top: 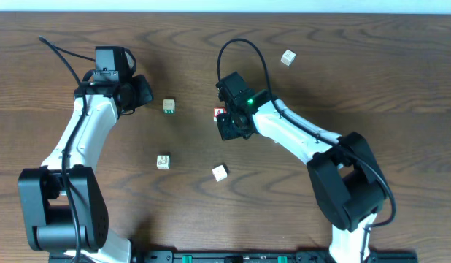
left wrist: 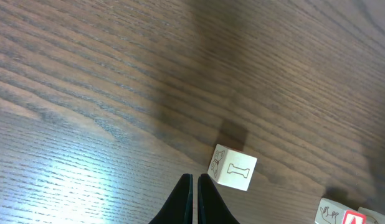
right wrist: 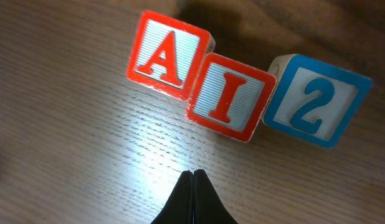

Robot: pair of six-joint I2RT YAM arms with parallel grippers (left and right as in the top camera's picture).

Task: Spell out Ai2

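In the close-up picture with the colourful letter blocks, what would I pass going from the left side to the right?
red A cube → red I cube → blue 2 cube

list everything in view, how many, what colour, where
A cube: one, red letter, start of the row by the right gripper
I cube: one, red letter, middle of the row
2 cube: one, blue, end of the row
green-marked cube: one, pale, near the left gripper
far cube: one, pale, far side
near cubes: two, pale, near side
table: one, dark brown wood
left gripper: black, shut, empty
right gripper: black, shut, empty
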